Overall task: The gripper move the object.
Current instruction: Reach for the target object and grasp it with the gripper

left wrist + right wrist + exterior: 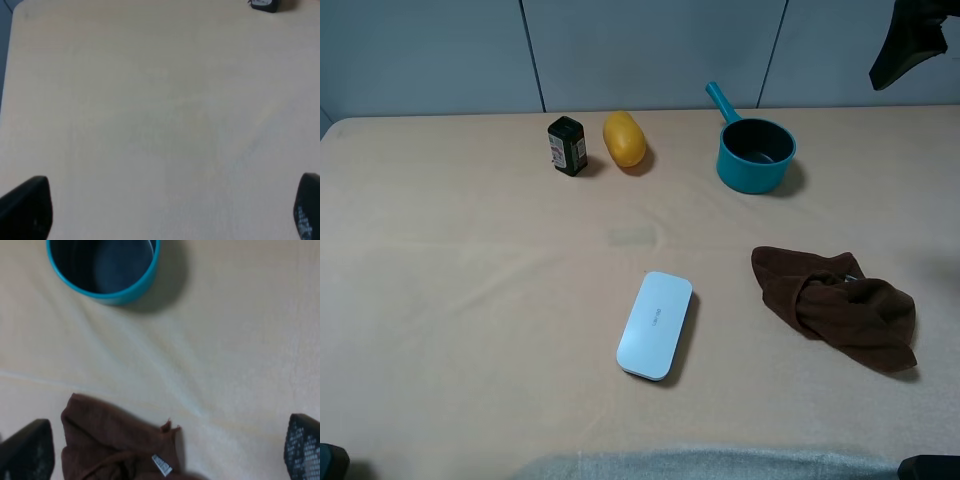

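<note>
The teal saucepan [755, 155] stands upright at the back right of the table, its straight handle pointing to the back and slightly left. In the right wrist view its dark inside and teal rim [115, 294] show, empty. My right gripper [903, 55] hangs high above the table's back right corner, right of the pan and apart from it. In the right wrist view it [165, 452] is open wide and empty, over the cloth side of the pan. My left gripper [165, 212] is open and empty over bare table. In the exterior view it is out of sight.
A brown cloth [840, 305] lies crumpled in front of the pan and also shows in the right wrist view [115, 445]. A flat light blue case [656, 325] lies mid-table. A small black box [567, 146] and a yellow oval object [624, 138] stand at the back.
</note>
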Robot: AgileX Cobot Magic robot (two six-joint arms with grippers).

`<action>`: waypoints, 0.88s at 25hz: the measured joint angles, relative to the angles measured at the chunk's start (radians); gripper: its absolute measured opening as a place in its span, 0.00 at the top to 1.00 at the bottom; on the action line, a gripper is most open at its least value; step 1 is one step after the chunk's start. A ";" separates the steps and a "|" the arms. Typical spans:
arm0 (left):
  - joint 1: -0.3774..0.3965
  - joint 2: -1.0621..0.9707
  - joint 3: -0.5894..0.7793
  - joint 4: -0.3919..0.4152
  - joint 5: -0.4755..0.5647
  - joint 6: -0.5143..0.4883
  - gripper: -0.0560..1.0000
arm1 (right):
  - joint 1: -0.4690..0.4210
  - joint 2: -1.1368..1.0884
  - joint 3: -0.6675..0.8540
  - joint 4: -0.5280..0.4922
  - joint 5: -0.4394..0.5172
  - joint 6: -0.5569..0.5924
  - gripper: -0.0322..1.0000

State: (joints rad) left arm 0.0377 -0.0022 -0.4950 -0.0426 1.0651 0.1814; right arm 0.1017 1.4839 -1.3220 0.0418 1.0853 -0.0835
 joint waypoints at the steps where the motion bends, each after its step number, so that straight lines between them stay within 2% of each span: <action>1: 0.000 0.000 0.000 0.000 0.000 0.000 0.04 | 0.000 0.024 -0.021 0.000 0.005 0.000 0.30; 12: 0.000 0.000 0.000 0.000 0.000 0.000 0.04 | 0.000 0.270 -0.221 0.005 0.036 -0.006 0.30; 22: 0.000 0.000 0.000 0.000 0.000 0.000 0.04 | 0.000 0.451 -0.340 0.032 0.040 -0.027 0.30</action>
State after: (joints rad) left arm 0.0377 -0.0022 -0.4950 -0.0426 1.0651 0.1814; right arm 0.1017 1.9345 -1.6620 0.0738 1.1248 -0.1109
